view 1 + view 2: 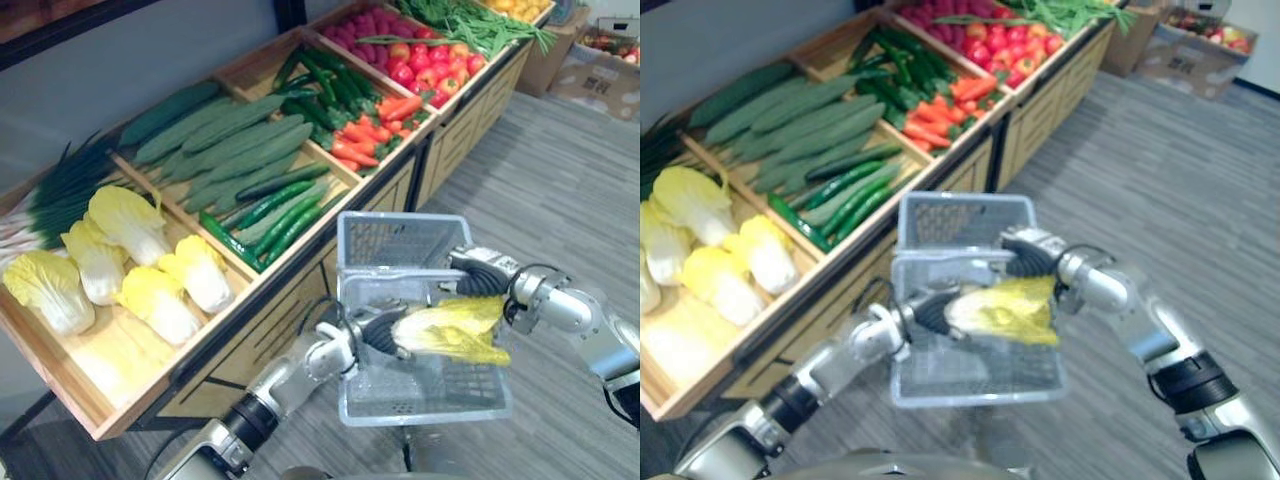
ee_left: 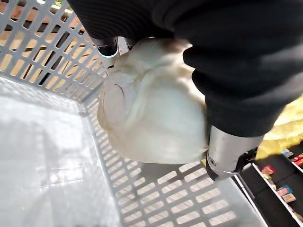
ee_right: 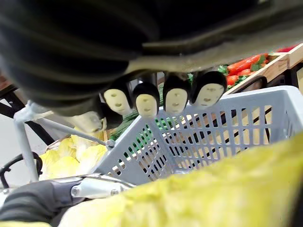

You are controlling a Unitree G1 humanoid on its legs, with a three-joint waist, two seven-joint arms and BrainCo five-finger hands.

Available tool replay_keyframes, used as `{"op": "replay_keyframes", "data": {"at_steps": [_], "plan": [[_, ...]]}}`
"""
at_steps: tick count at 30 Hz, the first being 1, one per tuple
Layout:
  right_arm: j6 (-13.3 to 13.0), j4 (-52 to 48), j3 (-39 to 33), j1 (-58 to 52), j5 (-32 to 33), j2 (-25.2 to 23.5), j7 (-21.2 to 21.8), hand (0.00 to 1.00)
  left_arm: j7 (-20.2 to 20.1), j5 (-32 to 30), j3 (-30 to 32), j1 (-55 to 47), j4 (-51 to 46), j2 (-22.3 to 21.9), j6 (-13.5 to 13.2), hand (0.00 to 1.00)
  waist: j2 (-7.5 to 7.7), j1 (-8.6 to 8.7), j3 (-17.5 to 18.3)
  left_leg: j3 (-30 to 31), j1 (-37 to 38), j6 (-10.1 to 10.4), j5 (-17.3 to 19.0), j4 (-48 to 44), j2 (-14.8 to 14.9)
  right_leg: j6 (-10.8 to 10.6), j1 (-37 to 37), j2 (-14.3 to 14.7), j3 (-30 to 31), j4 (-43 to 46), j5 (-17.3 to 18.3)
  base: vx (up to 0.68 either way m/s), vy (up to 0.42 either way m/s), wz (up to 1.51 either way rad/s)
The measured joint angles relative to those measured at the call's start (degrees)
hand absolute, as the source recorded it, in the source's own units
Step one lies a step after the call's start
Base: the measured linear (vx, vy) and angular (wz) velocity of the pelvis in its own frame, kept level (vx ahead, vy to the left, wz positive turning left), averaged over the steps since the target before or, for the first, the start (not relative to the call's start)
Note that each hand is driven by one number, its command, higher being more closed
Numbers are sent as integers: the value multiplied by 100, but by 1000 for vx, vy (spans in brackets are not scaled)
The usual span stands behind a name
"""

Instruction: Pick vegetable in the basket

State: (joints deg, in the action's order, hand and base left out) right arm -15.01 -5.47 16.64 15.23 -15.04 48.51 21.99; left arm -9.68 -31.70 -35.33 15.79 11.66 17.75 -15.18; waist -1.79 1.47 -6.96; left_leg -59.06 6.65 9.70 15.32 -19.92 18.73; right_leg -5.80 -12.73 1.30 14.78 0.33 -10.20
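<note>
wooden produce bins [image 1: 250,300] run along the left, stocked with loose cabbages [image 1: 150,300] and cucumbers [image 1: 230,150]. near us, over the grey basket [image 1: 390,240], our left hand [image 1: 375,335] is clamped on a napa cabbage's [image 1: 450,330] white base. our right hand [image 1: 480,275] sits at the basket's handle, and we cannot tell its grip.

Grey plank floor [image 1: 560,180]; long wooden display stand [image 1: 465,125]; cardboard boxes [image 1: 592,72].
</note>
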Motion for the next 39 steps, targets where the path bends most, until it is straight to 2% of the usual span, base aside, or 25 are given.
{"op": "replay_keyframes", "data": {"at_steps": [8, 17, 23, 25, 27, 29, 30, 31, 35, 39], "plan": [[33, 4, 15, -5, -14, -2, 71, 100, 92, -321, 212, 5, 287, -261, 111, 0, 8, 5, 86, -2, -18, 1, 0, -23, 18, 1, 0, 18, 10, 3, -1, -4, -2, 0], [50, 33, -13, -18, -14, -11, 87, 100, 95, -338, 219, 10, 401, -358, 161, 0, 7, 2, 124, 20, -32, 0, 0, -24, 25, 2, 4, 16, -3, 0, -2, -1, 0, 1], [63, 276, -510, -309, -28, -369, 84, 100, 98, -204, 243, -3, 120, -407, 169, 0, 10, -8, 128, 192, -72, -4, -3, -24, 24, 1, 33, -34, -134, -8, -2, -9, 2, 12], [104, 509, -850, -481, -31, -587, 62, 100, 55, 241, 249, -107, -482, -346, 189, 0, 10, -8, 165, 338, -170, -16, -9, -26, 17, 1, 43, -85, -254, -16, -1, -24, 6, 29], [219, 854, -1171, -685, -72, -915, 4, 100, -137, 1365, 223, -318, -1340, -112, 173, 0, 9, -16, 225, 521, -232, -40, -24, -23, 18, 0, 114, -137, -426, -33, 3, -20, 16, 38], [257, 1038, -1247, -762, -87, -1033, -48, 100, -205, 1952, 217, -421, -1638, 8, 158, 0, 15, -31, 258, 587, -251, -45, -26, -25, 15, 1, 134, -159, -489, -34, 5, -25, 16, 28], [302, 1439, -1379, -860, -125, -1247, -160, 100, -265, 2694, 185, -616, -1995, 190, 149, 0, 28, -68, 289, 689, -252, -61, -34, -22, 14, 25, 210, -192, -589, -36, 26, -22, 17, 26], [308, 1515, -1418, -876, -137, -1298, -173, 100, -277, 2793, 185, -660, -2060, 226, 146, 0, 31, -75, 304, 707, -259, -66, -37, -19, 14, 26, 213, -198, -609, -36, 27, -29, 16, 37], [466, 2572, -2113, -1031, -312, -1769, -725, 100, -543, 4383, 119, -1072, -2688, 699, 157, 0, 73, -170, 348, 1164, -458, -173, -123, 96, -110, 42, 294, -386, -1044, -36, 75, -39, 3, 52], [656, 3716, -2911, -1190, -314, -2045, -1253, 100, -696, 5315, 159, -1404, -3092, 1120, 176, 0, 105, -310, 472, 1751, -636, -309, -308, 384, -336, 24, 433, -627, -1608, -27, 185, -28, -3, 85]]}}
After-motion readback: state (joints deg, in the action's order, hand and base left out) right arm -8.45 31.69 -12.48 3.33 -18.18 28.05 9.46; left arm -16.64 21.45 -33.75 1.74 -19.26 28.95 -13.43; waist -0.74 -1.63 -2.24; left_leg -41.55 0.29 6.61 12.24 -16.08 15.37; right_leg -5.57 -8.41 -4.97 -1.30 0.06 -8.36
